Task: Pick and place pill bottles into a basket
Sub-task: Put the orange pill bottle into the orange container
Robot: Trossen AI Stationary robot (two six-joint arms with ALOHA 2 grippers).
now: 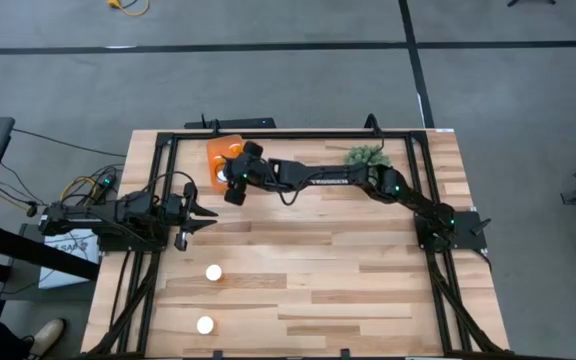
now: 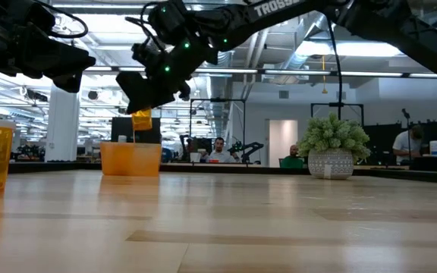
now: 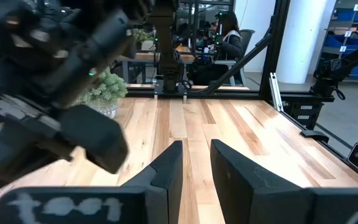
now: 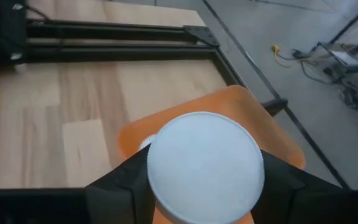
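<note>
While the right pincer (image 1: 236, 186) pinched a pill bottle (image 4: 205, 167) by its white cap, it hung just above the basket (image 1: 219, 156) at the counter's (image 1: 318, 280) eleven o'clock. Two more bottles (image 1: 213, 272) stood near seven o'clock. At nine o'clock the left pincer (image 3: 194, 165) waited, fingers slightly spread, holding nothing.

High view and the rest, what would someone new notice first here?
The right gripper, shut on a pill bottle, hangs over the orange basket at the table's far edge. Two more bottles stand on the near part of the table. The left gripper waits at the left side, and a green plant sits by the far edge.
</note>
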